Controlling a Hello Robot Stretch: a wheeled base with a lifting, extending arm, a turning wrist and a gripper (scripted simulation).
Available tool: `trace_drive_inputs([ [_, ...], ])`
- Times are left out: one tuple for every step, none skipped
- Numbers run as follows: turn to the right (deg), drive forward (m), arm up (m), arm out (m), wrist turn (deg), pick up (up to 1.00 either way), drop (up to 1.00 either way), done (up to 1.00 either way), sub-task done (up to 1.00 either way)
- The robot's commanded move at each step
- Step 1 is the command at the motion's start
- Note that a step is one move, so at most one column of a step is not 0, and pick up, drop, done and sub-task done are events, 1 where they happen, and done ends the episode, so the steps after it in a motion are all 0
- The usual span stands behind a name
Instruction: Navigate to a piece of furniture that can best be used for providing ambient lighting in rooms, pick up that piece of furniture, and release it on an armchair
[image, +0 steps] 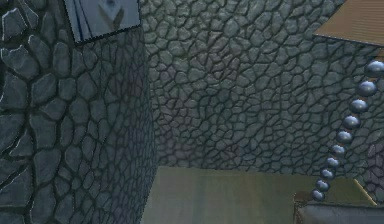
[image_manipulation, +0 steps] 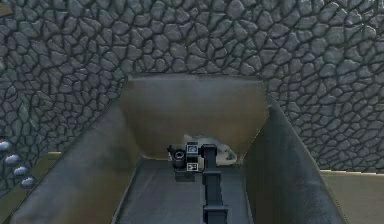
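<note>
Arm side view: my claw (image_manipulation: 181, 156), grip I cannot tell, by a pale thing (image_manipulation: 228, 155) at the armchair (image_manipulation: 195, 105), likely light, fragile; I'd hold its stem.

Armchair (image_manipulation: 190, 105) backed against the stone wall (image_manipulation: 200, 40); arm (image_manipulation: 212, 195) rises between its two side panels, pincer (image_manipulation: 178, 155) at the seat, before the backrest. Row of studs (image: 344, 136) along the forward view's right, floor (image: 220, 195) below the wall.

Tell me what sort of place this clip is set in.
Probably a furnished room inside a house: dark grey cobblestone-patterned walls enclose it, a grey-olive upholstered armchair with high sides stands before one wall, and there is a plain tan floor.
</note>
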Motion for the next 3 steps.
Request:
trace_drive_inputs([
  [0.0,0.00,-0.32,0.00,0.0,0.00,0.00,0.00,0.00],
  [0.0,0.00,0.00,0.00,0.0,0.00,1.00,0.00,0.00],
  [0.0,0.00,0.10,0.00,0.0,0.00,0.00,0.00,0.00],
])
